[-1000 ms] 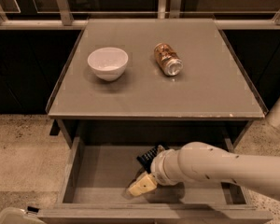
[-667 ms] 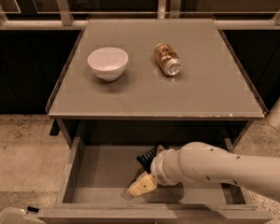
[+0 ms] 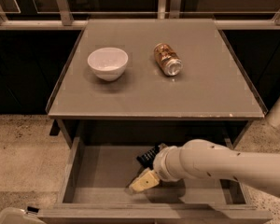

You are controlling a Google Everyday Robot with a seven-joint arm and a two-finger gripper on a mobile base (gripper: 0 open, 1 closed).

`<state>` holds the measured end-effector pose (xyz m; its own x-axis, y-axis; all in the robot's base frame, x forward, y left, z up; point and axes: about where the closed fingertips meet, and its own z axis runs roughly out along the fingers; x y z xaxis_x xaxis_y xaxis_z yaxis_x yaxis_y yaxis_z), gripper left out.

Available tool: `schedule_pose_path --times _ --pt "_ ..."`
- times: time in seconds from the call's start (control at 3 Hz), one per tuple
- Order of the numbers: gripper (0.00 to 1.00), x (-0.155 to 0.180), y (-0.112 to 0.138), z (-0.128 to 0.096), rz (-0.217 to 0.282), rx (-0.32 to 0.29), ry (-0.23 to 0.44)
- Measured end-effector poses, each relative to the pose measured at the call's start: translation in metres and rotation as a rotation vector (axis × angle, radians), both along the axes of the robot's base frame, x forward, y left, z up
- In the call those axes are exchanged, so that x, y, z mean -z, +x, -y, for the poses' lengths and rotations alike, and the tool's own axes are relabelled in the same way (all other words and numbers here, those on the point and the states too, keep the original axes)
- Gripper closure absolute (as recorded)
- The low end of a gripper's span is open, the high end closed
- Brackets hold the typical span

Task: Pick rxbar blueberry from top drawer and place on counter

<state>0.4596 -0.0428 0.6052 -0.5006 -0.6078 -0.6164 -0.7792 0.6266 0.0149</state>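
Our claw (image 3: 144,181) sits low inside the open top drawer (image 3: 71,168), a little right of the drawer's middle. Its cream tip angles down and left toward the front wall. It is released, wide open. Just behind it, close against the wrist, is the rxbar blueberry (image 3: 148,156), a dark wrapper with pale lettering, in the drawer toward the back. The claw does not have hold of it. The white arm (image 3: 224,164) reaches in from the right, covering the drawer's right side. Above the drawer, the worktop (image 3: 154,97) carries a white bowl (image 3: 108,63) left of centre. A gold-brown can (image 3: 167,59) lies on its side to the bowl's right, apart from it. Speckled floor (image 3: 18,143) shows to the left.
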Motion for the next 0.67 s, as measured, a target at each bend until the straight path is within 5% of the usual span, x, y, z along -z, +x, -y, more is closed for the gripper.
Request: schedule_pose_path --times 0.67 --pt "0.0 0.007 0.041 0.028 0.003 0.063 -0.034"
